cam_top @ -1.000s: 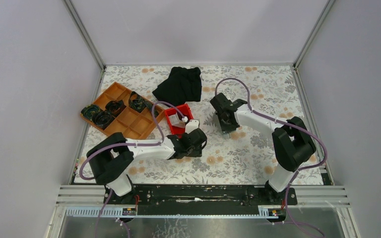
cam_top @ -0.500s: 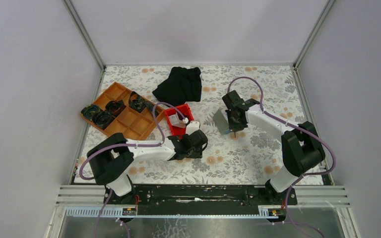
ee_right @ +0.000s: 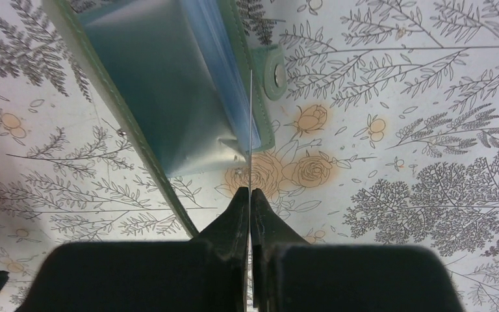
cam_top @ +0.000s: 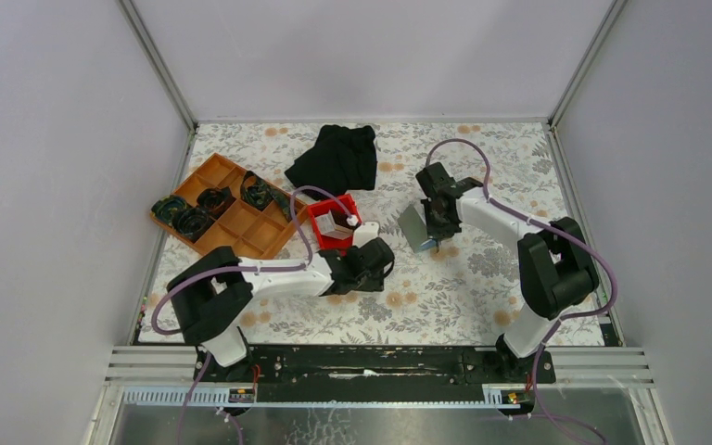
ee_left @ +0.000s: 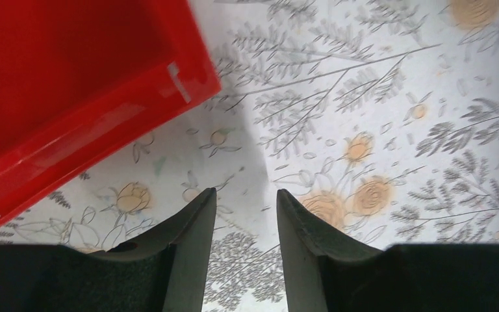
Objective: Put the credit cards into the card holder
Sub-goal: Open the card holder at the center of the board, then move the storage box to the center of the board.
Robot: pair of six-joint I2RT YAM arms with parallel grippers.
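Insertion step, I reckon: my right gripper (ee_right: 250, 195) pinches 1 thin pale credit card (ee_right: 251, 123) edge-on at the open grey-green folding card holder (ee_right: 162, 91) lying on the floral table (ee_right: 429, 162). My left gripper (ee_left: 245, 198) is half-open and empty. Next: line the card up with a clear sleeve (ee_right: 229, 78), then slide.

Left arm (cam_top: 278, 276) and right arm (cam_top: 491, 215): white links, black joints, looping purple cables (cam_top: 451, 146); tapered black fingers (ee_left: 183, 260), possibly foam-faced.

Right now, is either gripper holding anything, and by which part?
The right gripper pinches a card by its near end; the left gripper holds nothing.
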